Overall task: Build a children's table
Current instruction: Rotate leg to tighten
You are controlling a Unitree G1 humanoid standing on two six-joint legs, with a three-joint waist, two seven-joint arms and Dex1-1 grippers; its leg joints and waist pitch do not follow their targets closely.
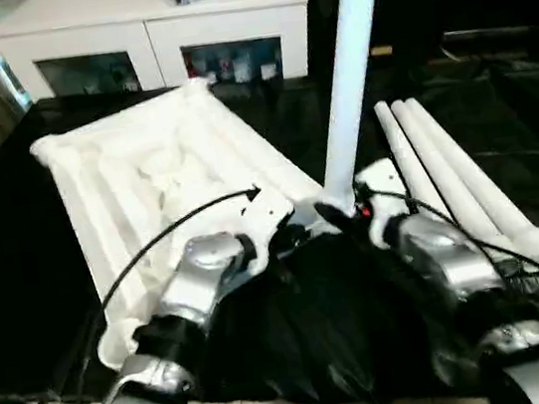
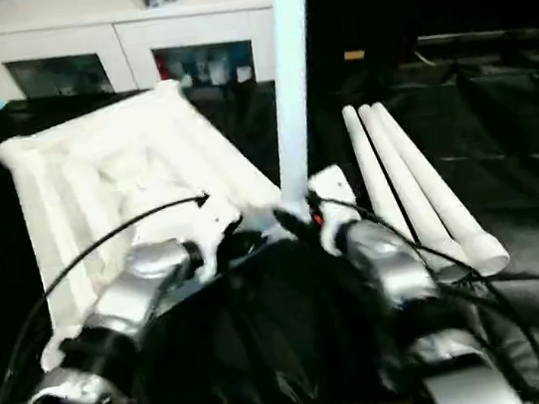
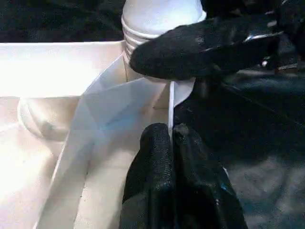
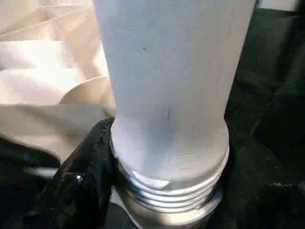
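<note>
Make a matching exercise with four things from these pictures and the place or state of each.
Things:
1. table top
2. upright leg
3. three spare legs
4. left gripper

Place or state:
A. lying side by side on the black cloth
B. shut on a thin rim
C. standing at the top's near corner
D. upside down, ribs showing

Pairs: 1-D, 2-C, 3-A, 4-B

Upturned white table top (image 1: 144, 169), upright leg (image 1: 348, 80) at its near corner, three legs (image 1: 457, 181) lying alongside

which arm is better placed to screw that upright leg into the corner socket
Right. Its gripper already sits around the threaded base of the upright leg, while the left gripper is pinched shut on the tabletop rim, steadying it.
</note>
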